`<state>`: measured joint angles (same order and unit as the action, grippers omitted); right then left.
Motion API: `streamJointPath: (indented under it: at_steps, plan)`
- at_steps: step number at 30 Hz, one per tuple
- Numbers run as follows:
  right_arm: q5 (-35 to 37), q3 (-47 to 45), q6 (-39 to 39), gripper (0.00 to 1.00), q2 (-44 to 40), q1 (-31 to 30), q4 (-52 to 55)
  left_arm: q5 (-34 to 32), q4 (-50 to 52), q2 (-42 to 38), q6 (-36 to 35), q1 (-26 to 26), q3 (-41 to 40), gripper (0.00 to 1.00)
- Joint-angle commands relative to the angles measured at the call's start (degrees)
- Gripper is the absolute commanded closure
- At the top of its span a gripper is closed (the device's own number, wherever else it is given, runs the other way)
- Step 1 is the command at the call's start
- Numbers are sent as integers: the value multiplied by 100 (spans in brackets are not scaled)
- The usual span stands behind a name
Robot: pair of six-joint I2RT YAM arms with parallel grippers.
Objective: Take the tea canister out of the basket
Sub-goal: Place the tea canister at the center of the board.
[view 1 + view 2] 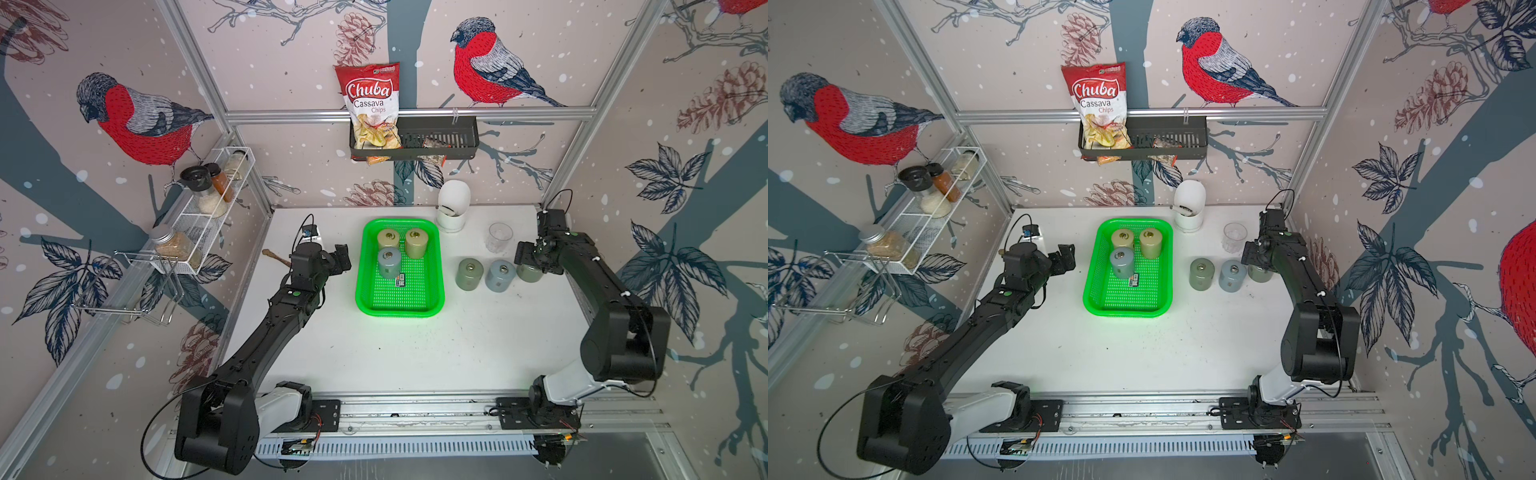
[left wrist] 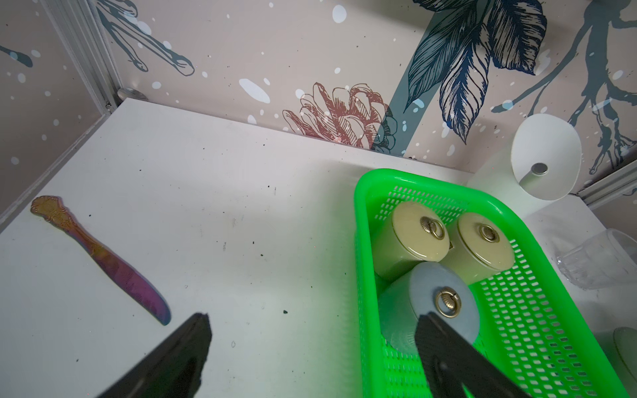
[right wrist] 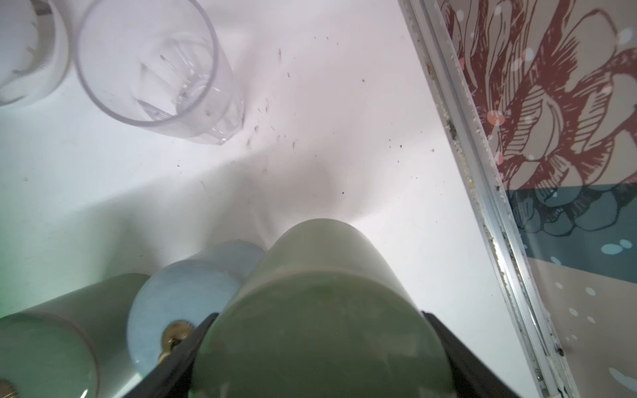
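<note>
Outside the basket (image 1: 439, 270), the right claw (image 3: 317, 320) grips a green tea canister (image 3: 310, 262), likely standing it beside the blue canister (image 1: 500, 276).

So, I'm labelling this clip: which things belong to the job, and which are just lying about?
Job: green basket; beige canisters and blue-grey canister in it; green canister in the right gripper; two canisters beside it; left gripper.
Lying about: knife, glass tumbler, white lidded pot, Chuba chips bag, spice jars.
</note>
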<state>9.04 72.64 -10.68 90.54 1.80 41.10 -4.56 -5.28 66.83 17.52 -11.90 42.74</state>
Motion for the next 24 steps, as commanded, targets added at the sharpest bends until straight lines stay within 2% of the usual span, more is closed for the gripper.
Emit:
streamJointPath:
  at_steps: [1,24]
  plan:
    - [-108,-97,57,100,37,97,-455,5,-5,18,-73,-23,42,3]
    - [-165,-108,49,100,732,268,-840,-81,-185,373,-116,-23,32,3]
